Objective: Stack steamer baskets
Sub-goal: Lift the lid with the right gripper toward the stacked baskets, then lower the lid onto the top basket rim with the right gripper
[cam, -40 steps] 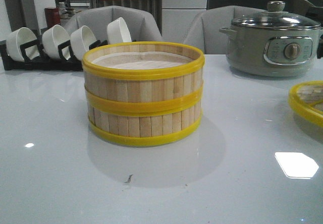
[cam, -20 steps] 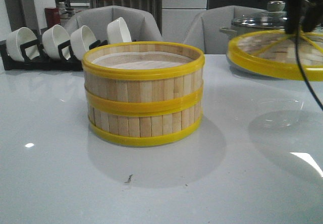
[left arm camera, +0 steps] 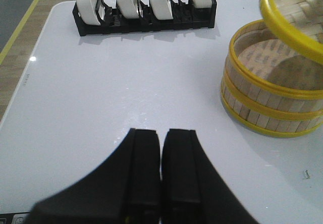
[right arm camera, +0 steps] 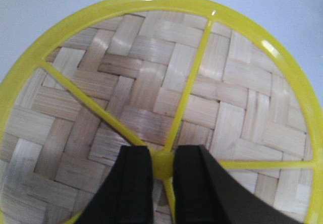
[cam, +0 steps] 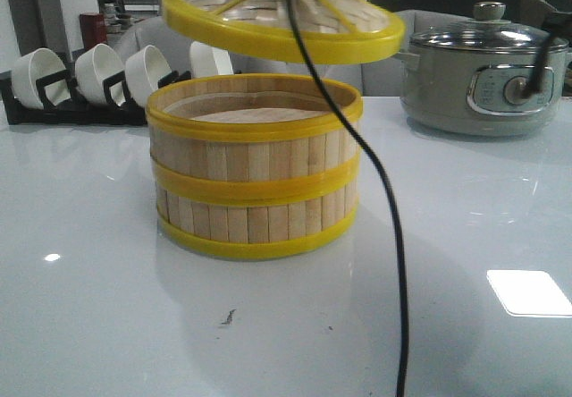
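Overhead, lid (cam: 282, 19) hangs tilted above upright stacked steamer baskets (cam: 255, 166).

steamer baskets (cam: 255, 178) light wood slats, glossy yellow plastic bands, lid (right arm camera: 166, 108) woven bamboo, table (cam: 98, 325) glossy white, pot (cam: 487, 80) matt grey, glass top

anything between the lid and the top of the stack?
Nothing visible. The lid, held at its hub by the right claw, hangs tilted above the open top of the stacked steamer baskets; only air shows between them.
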### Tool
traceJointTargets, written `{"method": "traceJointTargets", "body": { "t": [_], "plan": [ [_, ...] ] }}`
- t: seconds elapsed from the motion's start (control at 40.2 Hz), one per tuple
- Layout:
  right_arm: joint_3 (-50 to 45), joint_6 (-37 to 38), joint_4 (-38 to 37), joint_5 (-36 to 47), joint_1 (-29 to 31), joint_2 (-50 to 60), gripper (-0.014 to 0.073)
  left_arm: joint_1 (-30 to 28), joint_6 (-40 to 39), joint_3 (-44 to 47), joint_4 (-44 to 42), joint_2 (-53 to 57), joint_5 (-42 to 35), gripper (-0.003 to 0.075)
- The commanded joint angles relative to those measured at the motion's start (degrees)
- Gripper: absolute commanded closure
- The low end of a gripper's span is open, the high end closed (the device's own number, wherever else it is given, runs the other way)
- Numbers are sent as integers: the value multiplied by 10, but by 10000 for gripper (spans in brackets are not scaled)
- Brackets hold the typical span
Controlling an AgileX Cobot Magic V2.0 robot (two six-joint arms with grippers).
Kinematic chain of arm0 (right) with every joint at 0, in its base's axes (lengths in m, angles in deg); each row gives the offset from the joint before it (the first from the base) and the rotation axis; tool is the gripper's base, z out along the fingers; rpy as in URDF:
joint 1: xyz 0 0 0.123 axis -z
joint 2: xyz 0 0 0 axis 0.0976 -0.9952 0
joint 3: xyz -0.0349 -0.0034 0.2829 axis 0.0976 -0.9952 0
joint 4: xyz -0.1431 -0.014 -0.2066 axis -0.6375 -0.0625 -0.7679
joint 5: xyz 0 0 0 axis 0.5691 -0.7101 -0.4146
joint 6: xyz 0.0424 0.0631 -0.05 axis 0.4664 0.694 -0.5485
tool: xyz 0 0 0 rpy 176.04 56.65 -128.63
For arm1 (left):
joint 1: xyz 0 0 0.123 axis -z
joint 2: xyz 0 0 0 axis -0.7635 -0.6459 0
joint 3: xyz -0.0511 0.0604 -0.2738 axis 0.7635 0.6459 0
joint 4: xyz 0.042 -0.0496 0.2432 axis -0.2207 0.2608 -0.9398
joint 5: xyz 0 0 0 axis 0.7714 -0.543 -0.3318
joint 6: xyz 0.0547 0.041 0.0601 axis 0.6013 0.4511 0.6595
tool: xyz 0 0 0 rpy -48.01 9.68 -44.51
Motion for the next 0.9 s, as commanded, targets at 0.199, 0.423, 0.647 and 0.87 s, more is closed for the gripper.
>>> {"method": "traceJointTargets", "body": {
  "t": [0.199,0.423,0.647,0.87],
  "plan": [
    [103,-10,-13,-24,-17,-40,565,0,-5,-14,-4,-6,-46,636],
    [103,-11,-13,-26,-17,-52,565,0,-5,-14,-4,-6,-46,636],
    [103,-11,-12,-22,-17,-56,565,0,-5,-14,-4,-6,-46,636],
    [103,-13,-12,-10,-17,-61,565,0,-5,-14,-4,-6,-46,635]
  ]
}}
